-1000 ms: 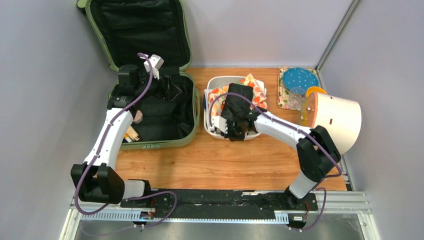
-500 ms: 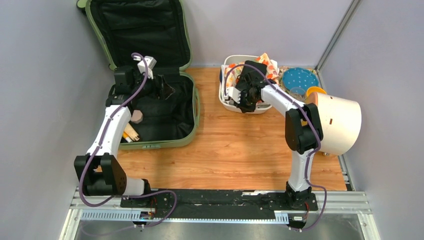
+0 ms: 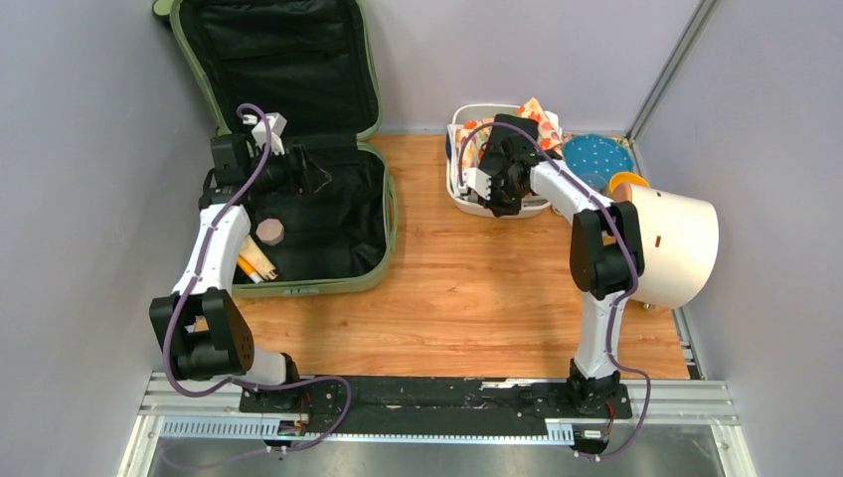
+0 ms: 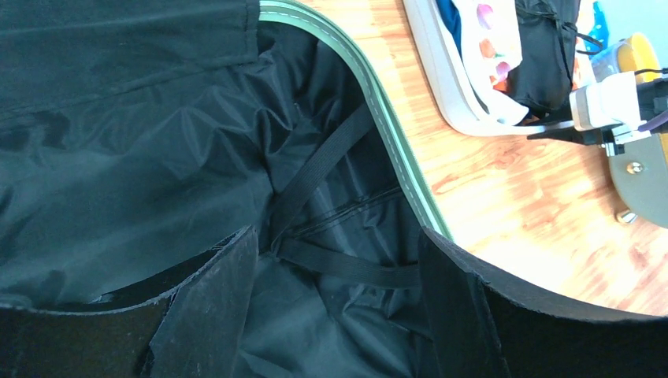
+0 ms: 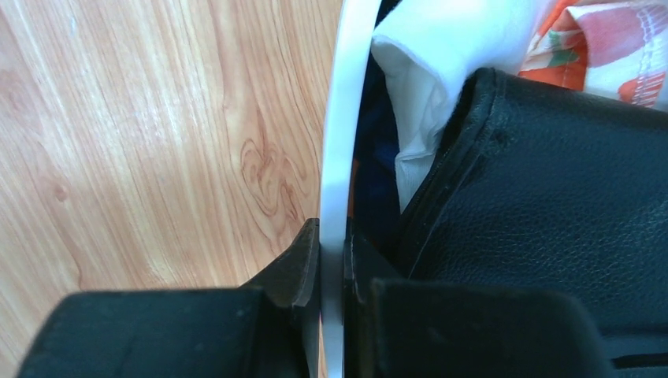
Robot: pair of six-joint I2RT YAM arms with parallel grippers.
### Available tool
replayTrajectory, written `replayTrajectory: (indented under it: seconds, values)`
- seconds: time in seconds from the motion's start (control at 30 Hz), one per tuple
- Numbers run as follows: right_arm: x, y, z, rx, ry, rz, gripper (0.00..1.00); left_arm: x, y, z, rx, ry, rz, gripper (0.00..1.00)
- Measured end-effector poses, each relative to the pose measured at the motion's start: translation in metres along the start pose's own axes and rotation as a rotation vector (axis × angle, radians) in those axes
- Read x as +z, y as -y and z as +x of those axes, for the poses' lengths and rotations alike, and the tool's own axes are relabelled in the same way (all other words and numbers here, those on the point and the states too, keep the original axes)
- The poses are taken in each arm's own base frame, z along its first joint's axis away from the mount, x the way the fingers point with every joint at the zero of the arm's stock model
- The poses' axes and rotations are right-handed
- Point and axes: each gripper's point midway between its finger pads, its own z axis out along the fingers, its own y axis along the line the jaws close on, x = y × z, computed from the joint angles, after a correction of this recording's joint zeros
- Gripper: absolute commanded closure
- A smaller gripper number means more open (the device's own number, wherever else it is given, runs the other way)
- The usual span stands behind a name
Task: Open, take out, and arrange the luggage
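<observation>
The sage-green luggage lies open at the back left, its lid propped against the wall and its black lining showing. My left gripper hovers open over the rear of the lower shell, with only lining and a black elastic strap between its fingers. Inside the shell lie a small brown round item and cream-and-orange tubes. My right gripper is shut on the thin rim of the white tub, which stands at the back of the table.
The tub holds a black pouch, white cloth and an orange patterned cloth. A blue dotted plate and a large cream cylinder with an orange end sit at the right. Grey walls close in on the sides.
My right gripper has taken the white tub from the table's middle to the back right. My left gripper has drifted left and back inside the luggage, still open.
</observation>
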Motion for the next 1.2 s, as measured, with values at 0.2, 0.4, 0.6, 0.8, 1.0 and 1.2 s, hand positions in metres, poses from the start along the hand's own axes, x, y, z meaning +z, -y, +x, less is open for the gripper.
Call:
replayTrajectory:
  seconds: [0.2,0.4,0.6,0.8,1.0,1.2]
  values:
    - [-0.007,0.007,0.009,-0.025,-0.016,0.007,0.73,0.0,0.002,0.0,-0.009,0.0,0.012,0.19]
    - [-0.011,0.025,0.014,-0.022,-0.063,0.062,0.36,0.0,0.003,-0.001,-0.004,0.003,0.017,0.19]
    - [-0.039,0.024,-0.005,0.011,0.013,0.1,0.2,-0.001,0.011,0.0,0.003,-0.002,0.061,0.18]
    - [-0.157,0.008,-0.075,0.124,0.262,0.236,0.2,-0.008,0.027,0.002,0.011,0.001,0.128,0.19]
    - [-0.283,0.001,-0.08,0.476,0.46,0.453,0.2,-0.011,0.033,0.005,0.01,0.006,0.156,0.19]
    - [-0.35,0.01,0.046,1.013,0.427,0.706,0.2,-0.01,0.037,0.002,0.003,0.019,0.175,0.19]
